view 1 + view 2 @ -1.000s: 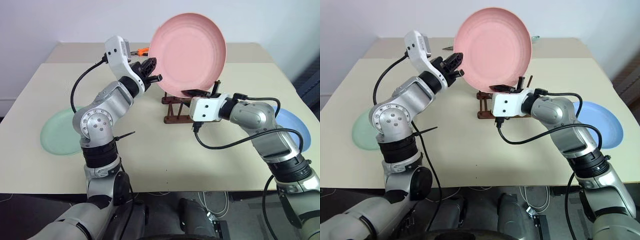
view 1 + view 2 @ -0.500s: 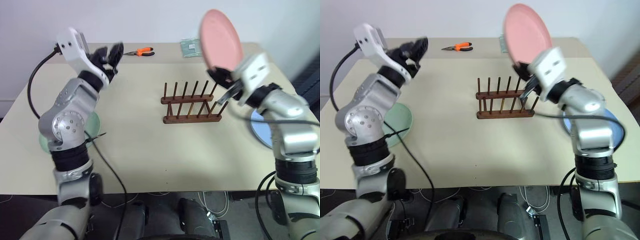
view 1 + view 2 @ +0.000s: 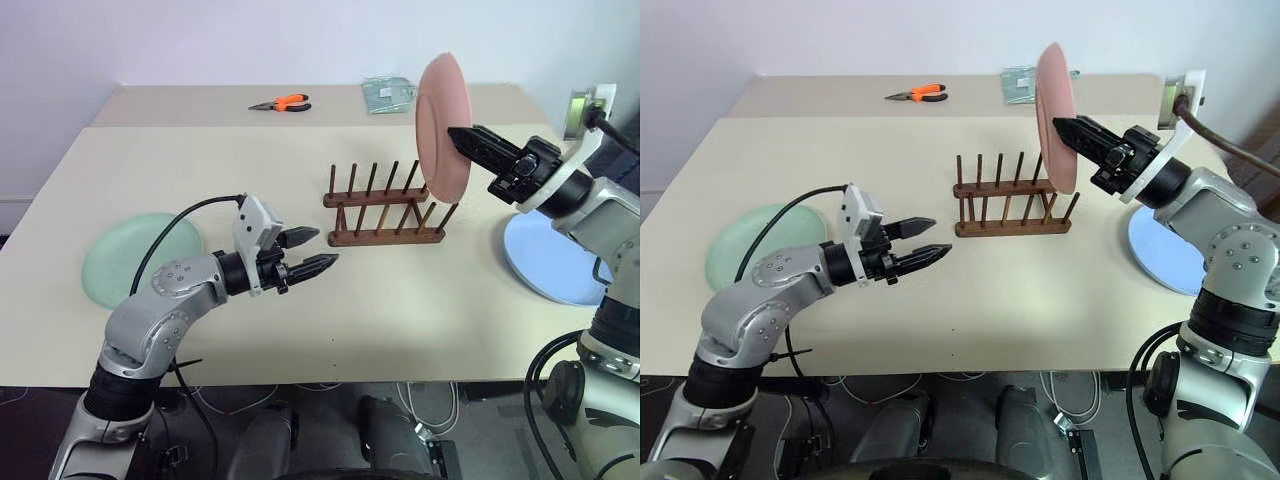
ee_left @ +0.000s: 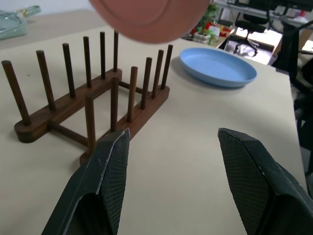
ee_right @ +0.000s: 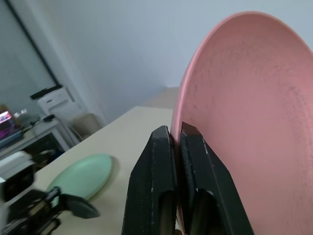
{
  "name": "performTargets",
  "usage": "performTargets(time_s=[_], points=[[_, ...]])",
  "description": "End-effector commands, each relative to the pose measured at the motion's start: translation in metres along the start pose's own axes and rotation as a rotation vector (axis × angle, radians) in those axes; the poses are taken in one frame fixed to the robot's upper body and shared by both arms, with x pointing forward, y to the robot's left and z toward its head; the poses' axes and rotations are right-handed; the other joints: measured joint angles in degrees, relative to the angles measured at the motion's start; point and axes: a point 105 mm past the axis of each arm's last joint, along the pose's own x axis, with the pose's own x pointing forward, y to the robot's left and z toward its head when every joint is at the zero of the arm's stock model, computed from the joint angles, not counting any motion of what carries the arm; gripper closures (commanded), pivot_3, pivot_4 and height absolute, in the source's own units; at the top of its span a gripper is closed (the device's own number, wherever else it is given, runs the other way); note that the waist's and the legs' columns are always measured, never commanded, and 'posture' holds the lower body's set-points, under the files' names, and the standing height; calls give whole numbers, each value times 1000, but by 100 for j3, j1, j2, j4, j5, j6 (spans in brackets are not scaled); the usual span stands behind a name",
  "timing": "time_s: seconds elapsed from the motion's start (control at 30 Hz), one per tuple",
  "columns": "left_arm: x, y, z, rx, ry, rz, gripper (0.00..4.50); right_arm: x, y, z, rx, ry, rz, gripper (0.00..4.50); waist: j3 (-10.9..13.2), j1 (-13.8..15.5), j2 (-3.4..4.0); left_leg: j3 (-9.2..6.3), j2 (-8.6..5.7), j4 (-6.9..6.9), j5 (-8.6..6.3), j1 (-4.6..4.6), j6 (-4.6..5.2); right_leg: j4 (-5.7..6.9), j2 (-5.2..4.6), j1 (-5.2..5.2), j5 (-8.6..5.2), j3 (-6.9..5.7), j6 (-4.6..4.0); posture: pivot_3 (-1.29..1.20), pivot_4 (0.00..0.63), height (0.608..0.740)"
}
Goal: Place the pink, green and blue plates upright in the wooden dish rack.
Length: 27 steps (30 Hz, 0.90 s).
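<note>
My right gripper (image 5: pixel 177 142) is clenched on the rim of the round, pale pink matte plastic plate (image 3: pixel 442 125), which I hold on edge in the air above the right end of the small dark brown wooden dish rack (image 3: pixel 384 207). I judge that edge-on pose to be deliberate: a plate has to go in thin side down between the thin upright pegs (image 4: pixel 69 70), so pinching it at the rim leaves the lower edge free to drop into a gap. It hangs over the rack's right end, not yet touching any peg, and the rack holds nothing so far. My left gripper (image 3: pixel 308 251) hovers low over the pale table (image 3: pixel 300 160) just left of the rack, its two black fingers (image 4: pixel 108 161) spread apart and grasping nothing; I judge it is kept out of the plate's path. The mint green round plastic plate (image 3: pixel 138 258) lies flat near the table's left edge beside my left arm, and the light blue round plastic plate (image 3: pixel 550 259) lies flat at the right, under my right arm, each on the side of the arm that could reach it. Orange-handled pliers (image 3: pixel 281 102) and a small clear packet (image 3: pixel 388 92) lie at the far side, well apart from the work. What matters next is lining the lower rim up with a gap before lowering.
</note>
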Motion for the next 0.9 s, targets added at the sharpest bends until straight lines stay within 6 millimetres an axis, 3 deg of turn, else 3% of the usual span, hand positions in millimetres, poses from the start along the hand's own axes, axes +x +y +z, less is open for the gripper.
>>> performTargets(time_s=[0.03, 0.17, 0.27, 0.37, 0.43, 0.47, 0.57, 0.63, 0.67, 0.73, 0.77, 0.9], points=[[1, -9, 8, 26, -32, -31, 1568, 0, -3, 15, -13, -59, -16, 4500, 0, 1, 0, 0, 0, 0, 0, 0, 0, 0, 0, 0, 0, 0, 1, 0, 150, 740], [1, -10, 6, 19, -28, -34, 1568, 0, -19, 20, 101, -107, -50, 4500, 0, -3, 0, 1, 0, 1, 0, 2, 0, 2, 0, 1, 0, 0, 0, 0, 150, 740], [2, -9, 3, 15, -12, -30, 1526, 0, -22, 24, 122, -124, -53, 3590, 0, 3, 0, 0, 0, 0, 0, 1, 1, 1, 0, 0, 0, 0, 1, 0, 150, 740], [1, -2, 0, 2, -7, 13, 1526, 0, -28, 31, 29, -135, -121, 2179, 1, -3, 3, 0, -1, 0, -1, 0, 2, 0, 0, 0, 0, 0, 2, 0, 150, 740], [0, 4, 1, -9, -14, 46, 659, -3, -35, 41, -93, -159, -197, 1072, 2, -1, 4, 0, 0, 0, -1, 0, 2, 0, 0, 0, 0, 0, 2, 0, 150, 740], [-1, 9, 1, 2, -16, 79, 195, -5, -38, 47, -177, -167, -236, 1054, 2, -3, 4, 1, -1, 0, -1, 0, 2, 0, 0, 0, 0, 0, 3, 0, 150, 740], [-12, 44, 1, 41, -11, 291, 64, -11, -40, 73, -432, -210, -345, 1054, 4, -11, 10, 3, -1, 0, -1, 1, 1, 0, 0, 0, 9, 0, 20, 0, 150, 740], [-32, 81, 1, 82, 4, 528, 64, -11, -26, 90, -572, -231, -320, 1054, 6, -16, 12, 3, -1, -1, -1, 1, 1, 1, 0, -2, 9, 0, 22, 0, 150, 740], [-46, 101, 0, 87, 19, 660, 22, -9, -14, 93, -630, -225, -275, 812, 7, -15, 14, 2, -1, -2, 0, 2, 1, 2, 0, -3, 10, 0, 22, 0, 150, 740], [-82, 136, -3, 59, 56, 928, 0, 1, 16, 80, -757, -139, -115, 146, 8, -52, 14, 1, 0, -3, 0, 1, 1, 4, 1, -6, 11, -1, 25, 0, 150, 740], [-98, 147, -4, 55, 71, 1030, 0, 6, 28, 68, -801, -84, -43, 43, 7, -85, 15, 0, 2, -6, -1, 2, 1, 5, 3, -7, 11, -1, 26, 0, 150, 740], [-169, 174, -7, 3, 133, 1411, 0, 21, 76, -13, -894, 202, 293, 43, 0, -149, -3, -5, 3, -8, -1, 5, 0, 5, 2, -4, 2, -5, 40, 0, 150, 740]])
